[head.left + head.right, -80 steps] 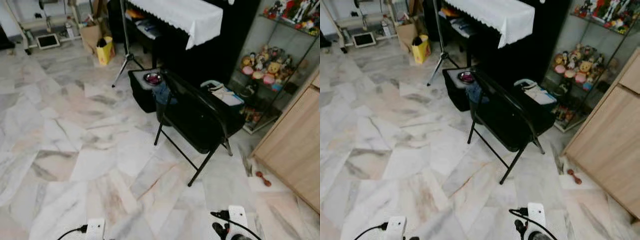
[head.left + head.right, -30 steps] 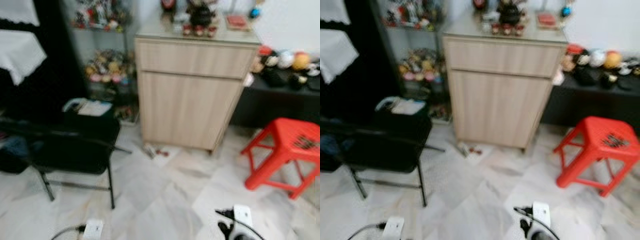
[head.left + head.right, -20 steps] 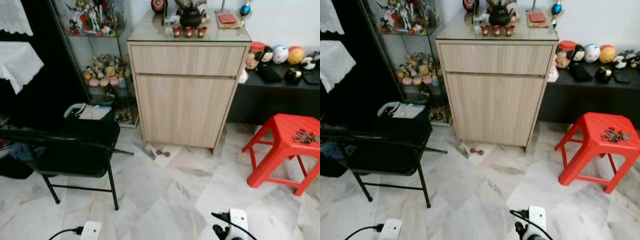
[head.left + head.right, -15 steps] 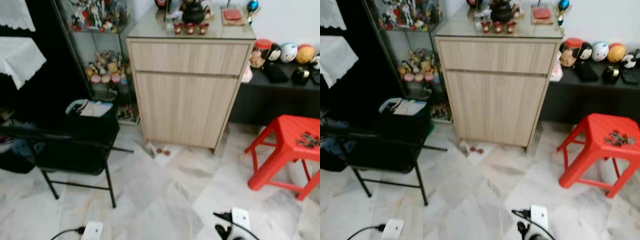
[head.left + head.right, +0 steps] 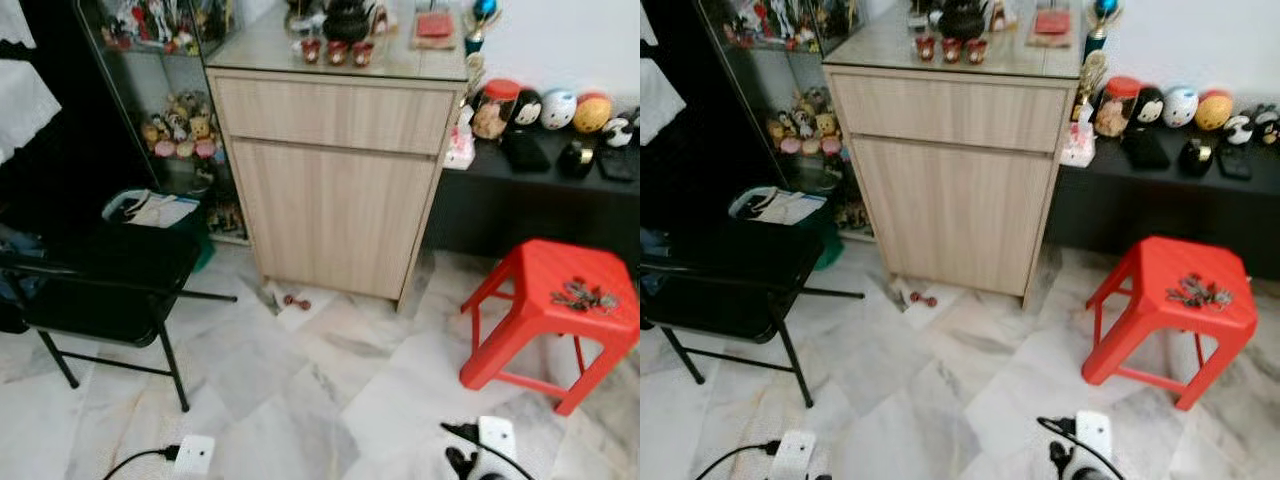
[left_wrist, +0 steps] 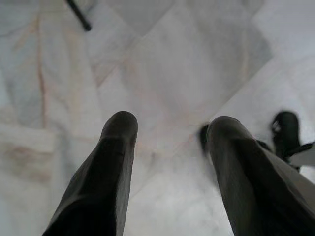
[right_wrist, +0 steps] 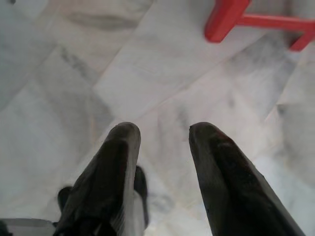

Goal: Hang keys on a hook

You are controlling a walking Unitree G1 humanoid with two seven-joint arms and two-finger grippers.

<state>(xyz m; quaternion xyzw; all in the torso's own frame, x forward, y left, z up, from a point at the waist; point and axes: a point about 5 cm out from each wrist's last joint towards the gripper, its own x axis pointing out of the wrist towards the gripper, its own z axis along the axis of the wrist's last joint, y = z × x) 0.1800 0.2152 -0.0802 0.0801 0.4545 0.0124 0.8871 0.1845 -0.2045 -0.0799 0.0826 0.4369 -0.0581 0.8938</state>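
A bunch of keys [image 5: 583,296] lies on the seat of a red plastic stool [image 5: 520,330] at the right, in front of a low black shelf. My left gripper [image 6: 170,130] hangs open over bare marble floor. My right gripper [image 7: 160,130] is also open, pointing down at the floor, with a leg of the red stool [image 7: 224,19] a little beyond it. Neither holds anything. No hook can be made out.
A wooden cabinet [image 5: 335,175] with small cups on top stands ahead. A black folding chair [image 5: 95,285] is at the left, a glass display shelf [image 5: 170,120] behind it. Ornaments line the black shelf [image 5: 560,165]. A small red object [image 5: 293,300] lies by the cabinet's foot.
The camera has swung right and on towards the cabinet: the chair slid to the left edge and the red stool with the keys has come fully into view.
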